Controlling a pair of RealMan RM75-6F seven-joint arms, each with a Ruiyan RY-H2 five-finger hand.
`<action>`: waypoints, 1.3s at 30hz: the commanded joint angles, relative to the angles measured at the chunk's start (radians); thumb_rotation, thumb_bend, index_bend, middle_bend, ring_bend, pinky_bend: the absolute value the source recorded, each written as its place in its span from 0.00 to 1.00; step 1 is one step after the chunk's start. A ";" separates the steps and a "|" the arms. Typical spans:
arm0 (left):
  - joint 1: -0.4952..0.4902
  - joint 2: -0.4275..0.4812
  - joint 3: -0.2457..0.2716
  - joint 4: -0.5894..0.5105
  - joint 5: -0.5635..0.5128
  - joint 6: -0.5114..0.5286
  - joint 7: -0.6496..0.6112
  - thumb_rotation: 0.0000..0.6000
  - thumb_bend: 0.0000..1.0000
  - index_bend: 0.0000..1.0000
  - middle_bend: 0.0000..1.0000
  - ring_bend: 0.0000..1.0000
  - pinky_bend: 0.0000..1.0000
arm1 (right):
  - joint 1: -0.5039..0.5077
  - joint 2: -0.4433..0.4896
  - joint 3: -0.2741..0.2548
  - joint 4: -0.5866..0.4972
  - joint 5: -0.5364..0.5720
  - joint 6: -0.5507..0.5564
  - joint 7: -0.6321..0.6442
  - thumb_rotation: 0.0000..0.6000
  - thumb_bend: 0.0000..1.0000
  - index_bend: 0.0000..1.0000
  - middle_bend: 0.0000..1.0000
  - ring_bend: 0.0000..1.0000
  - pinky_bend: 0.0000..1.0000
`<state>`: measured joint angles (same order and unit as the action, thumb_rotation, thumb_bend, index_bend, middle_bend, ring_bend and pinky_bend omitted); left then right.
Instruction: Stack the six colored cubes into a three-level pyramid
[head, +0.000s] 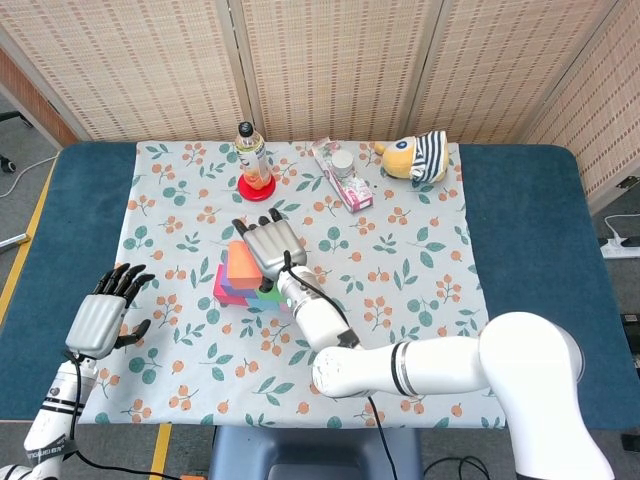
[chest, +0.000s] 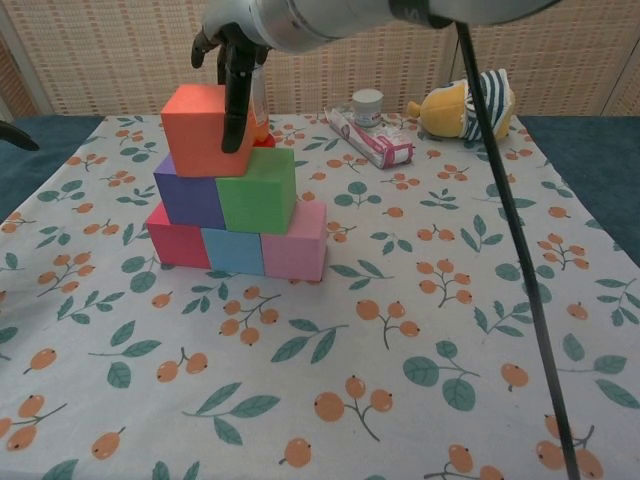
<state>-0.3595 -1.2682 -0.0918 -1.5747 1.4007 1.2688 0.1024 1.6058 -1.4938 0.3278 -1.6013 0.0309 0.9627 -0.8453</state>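
The orange cube (chest: 205, 130) rests on top of the purple cube (chest: 188, 195), shifted left of the green cube (chest: 256, 190). Below them, the red cube (chest: 178, 242), light blue cube (chest: 232, 250) and pink cube (chest: 296, 240) form the bottom row. My right hand (chest: 232, 60) comes down from above and has released the orange cube, fingers (chest: 237, 110) lying along its right front face. In the head view the right hand (head: 265, 245) hides much of the stack (head: 245, 290). My left hand (head: 100, 318) hovers open near the table's left edge, fingers spread, holding nothing.
A bottle on a red base (head: 253, 160) stands behind the stack. A pink box (chest: 372, 138), a small white jar (chest: 367, 103) and a striped plush toy (chest: 465, 103) lie at the back right. A black cable (chest: 510, 250) hangs from the right arm.
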 joint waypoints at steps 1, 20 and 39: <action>0.001 -0.001 0.000 0.001 0.000 0.002 -0.001 1.00 0.34 0.17 0.07 0.02 0.11 | -0.013 0.007 0.001 -0.014 -0.019 -0.007 0.013 1.00 0.02 0.00 0.17 0.06 0.00; 0.007 0.012 0.001 -0.011 0.006 0.008 -0.013 1.00 0.34 0.16 0.06 0.01 0.10 | -0.086 0.031 -0.037 -0.001 -0.243 -0.109 0.132 1.00 0.00 0.18 0.15 0.00 0.00; 0.009 0.010 -0.001 0.005 0.010 0.008 -0.037 1.00 0.33 0.15 0.05 0.01 0.10 | -0.074 -0.021 -0.040 0.061 -0.267 -0.086 0.168 1.00 0.00 0.32 0.15 0.00 0.00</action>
<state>-0.3507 -1.2581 -0.0926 -1.5702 1.4106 1.2771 0.0661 1.5316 -1.5148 0.2870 -1.5408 -0.2360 0.8760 -0.6780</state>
